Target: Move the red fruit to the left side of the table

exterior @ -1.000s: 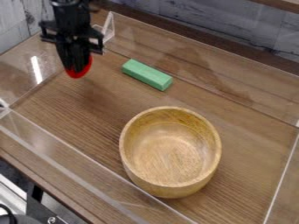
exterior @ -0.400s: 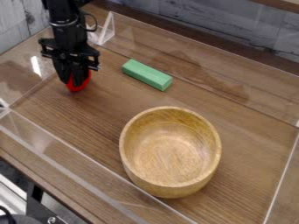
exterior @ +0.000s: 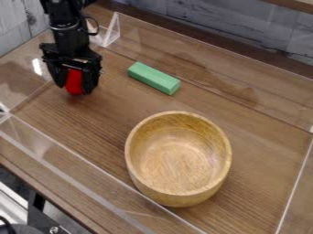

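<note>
The red fruit [exterior: 76,81] sits low on the brown wood-grain table [exterior: 251,101] at its left side. My black gripper [exterior: 75,86] points straight down over it. Its fingers [exterior: 57,75] stand spread on either side of the fruit, so the gripper is open. The fruit looks to be resting on the tabletop between them. Its green top is hidden by the gripper body.
A flat green block [exterior: 154,78] lies just right of the gripper. A large wooden bowl [exterior: 178,115] stands in the front middle. Low clear acrylic walls [exterior: 68,155] edge the table.
The gripper came down and slightly left with the fruit, then its fingers spread apart, letting go of the fruit.
</note>
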Tool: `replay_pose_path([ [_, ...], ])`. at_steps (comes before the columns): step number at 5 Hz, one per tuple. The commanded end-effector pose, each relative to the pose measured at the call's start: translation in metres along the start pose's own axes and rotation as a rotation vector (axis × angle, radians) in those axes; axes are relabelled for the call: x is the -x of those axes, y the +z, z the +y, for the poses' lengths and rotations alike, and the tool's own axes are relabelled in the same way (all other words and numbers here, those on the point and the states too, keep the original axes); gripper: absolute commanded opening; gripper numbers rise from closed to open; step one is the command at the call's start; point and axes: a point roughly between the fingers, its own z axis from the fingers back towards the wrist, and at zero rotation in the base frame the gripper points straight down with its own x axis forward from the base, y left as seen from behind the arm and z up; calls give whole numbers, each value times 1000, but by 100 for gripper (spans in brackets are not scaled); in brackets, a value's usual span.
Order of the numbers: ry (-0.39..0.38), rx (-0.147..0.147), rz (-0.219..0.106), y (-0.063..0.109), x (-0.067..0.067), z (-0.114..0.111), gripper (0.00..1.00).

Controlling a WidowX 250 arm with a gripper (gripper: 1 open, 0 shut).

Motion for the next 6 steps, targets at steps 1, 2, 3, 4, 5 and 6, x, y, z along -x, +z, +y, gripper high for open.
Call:
replay_pose_path([
  [1,14,-16,-43,9,-10,8,100],
  [2,18,-11,-38,5,-11,8,100],
  [3,16,0,-48,18,-13,-1,100],
  [4,12,9,-58,32,-15,-10,100],
  [5,5,19,-76,48,-18,-20,100],
  [6,8,27,-83,61,-20,-25,100],
])
